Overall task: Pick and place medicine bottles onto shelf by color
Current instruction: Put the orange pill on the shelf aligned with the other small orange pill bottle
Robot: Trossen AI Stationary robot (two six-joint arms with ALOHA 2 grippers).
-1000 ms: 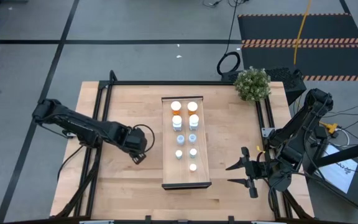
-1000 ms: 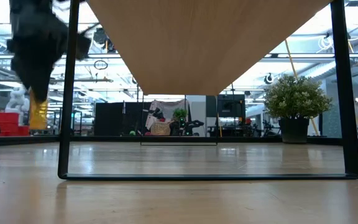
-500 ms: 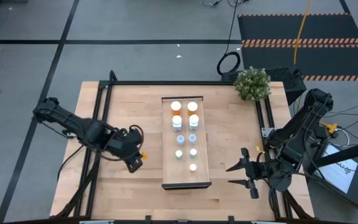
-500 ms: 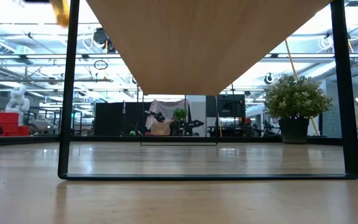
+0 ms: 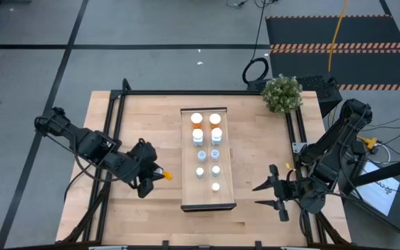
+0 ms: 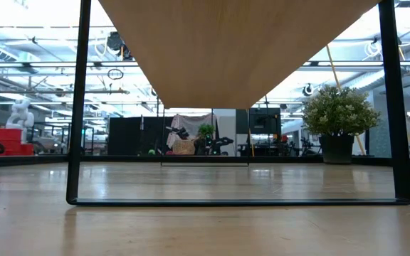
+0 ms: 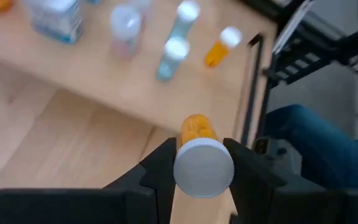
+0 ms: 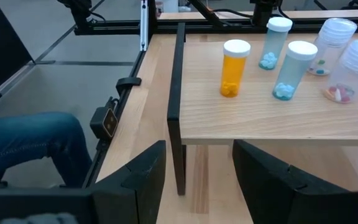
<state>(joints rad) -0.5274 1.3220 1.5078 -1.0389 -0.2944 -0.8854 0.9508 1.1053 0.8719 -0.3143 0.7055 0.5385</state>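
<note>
Wooden table (image 5: 137, 118) carries the shelf (image 5: 186, 156), and left of the shelf the left gripper (image 7: 199, 163) clamps an orange bottle (image 7: 197, 158), while the right gripper (image 5: 266, 196) waits right of it, fingers spread.

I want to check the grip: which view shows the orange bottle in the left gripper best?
The left wrist view: the orange bottle sits cap-first between the left gripper's fingers. The high view shows it only as a small orange tip beside the shelf. The low and right wrist views miss it.
</note>
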